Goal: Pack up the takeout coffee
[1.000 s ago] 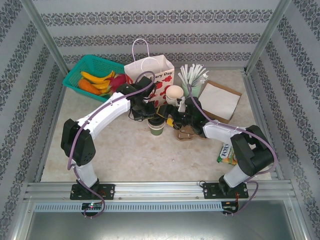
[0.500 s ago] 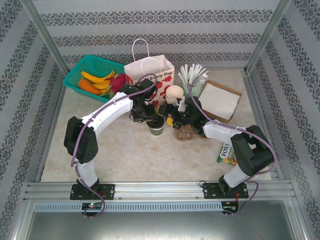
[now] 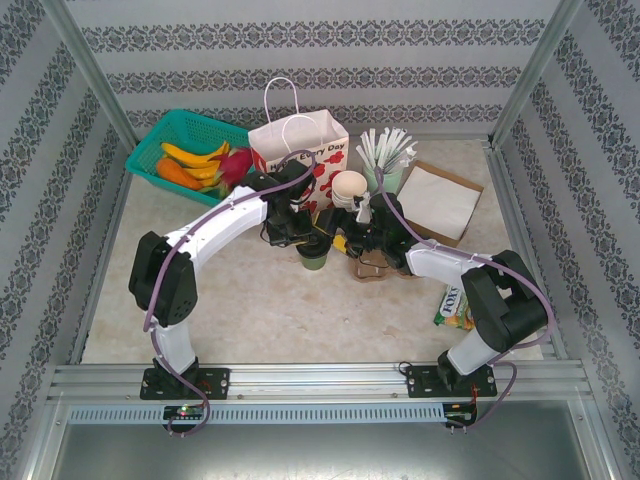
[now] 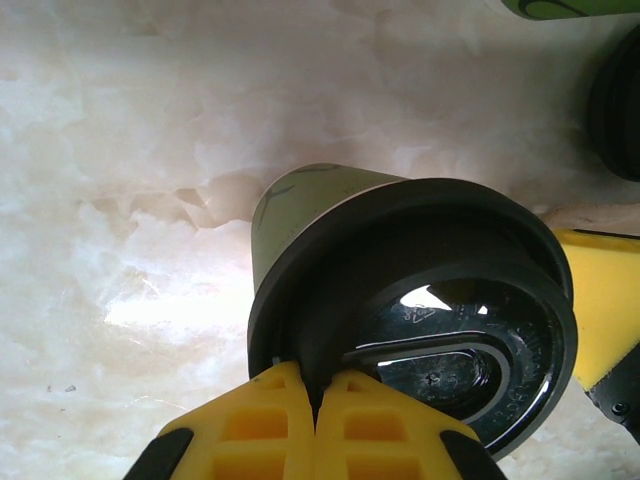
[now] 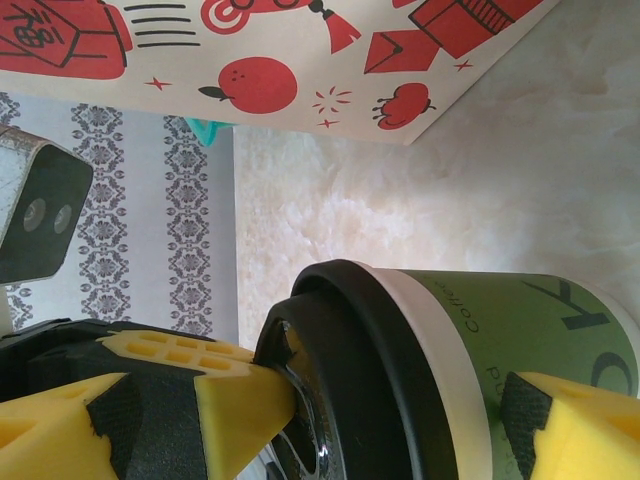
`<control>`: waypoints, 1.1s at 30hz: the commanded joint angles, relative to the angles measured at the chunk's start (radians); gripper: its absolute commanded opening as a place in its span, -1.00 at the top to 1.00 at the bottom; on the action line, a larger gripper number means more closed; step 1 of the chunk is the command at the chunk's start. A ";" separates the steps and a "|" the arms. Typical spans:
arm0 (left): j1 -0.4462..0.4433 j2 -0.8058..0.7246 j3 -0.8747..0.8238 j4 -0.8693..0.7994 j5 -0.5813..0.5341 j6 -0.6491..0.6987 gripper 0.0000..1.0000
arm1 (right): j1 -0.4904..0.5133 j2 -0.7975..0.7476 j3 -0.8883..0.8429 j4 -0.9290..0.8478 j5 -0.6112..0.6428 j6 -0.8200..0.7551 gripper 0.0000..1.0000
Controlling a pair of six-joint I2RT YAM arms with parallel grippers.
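My left hand (image 4: 315, 410) has its yellow fingers pressed together on the rim of the black lid (image 4: 450, 300), pressing down on it from above. The dark green cup (image 4: 305, 205) under that lid stands upright near the middle of the table (image 3: 250, 310), in front of the paper bag (image 3: 300, 145) at the far edge. My right hand (image 3: 345, 240) is spread, one finger (image 5: 570, 420) against the cup's side. Just right of the cup lies the brown carrier tray (image 3: 378, 266).

Cup (image 3: 314, 258) just left of carrier (image 3: 375, 267)
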 commanded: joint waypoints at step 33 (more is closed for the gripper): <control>-0.028 0.047 -0.057 -0.007 -0.016 0.040 1.00 | -0.027 -0.026 0.001 -0.162 -0.039 -0.183 0.43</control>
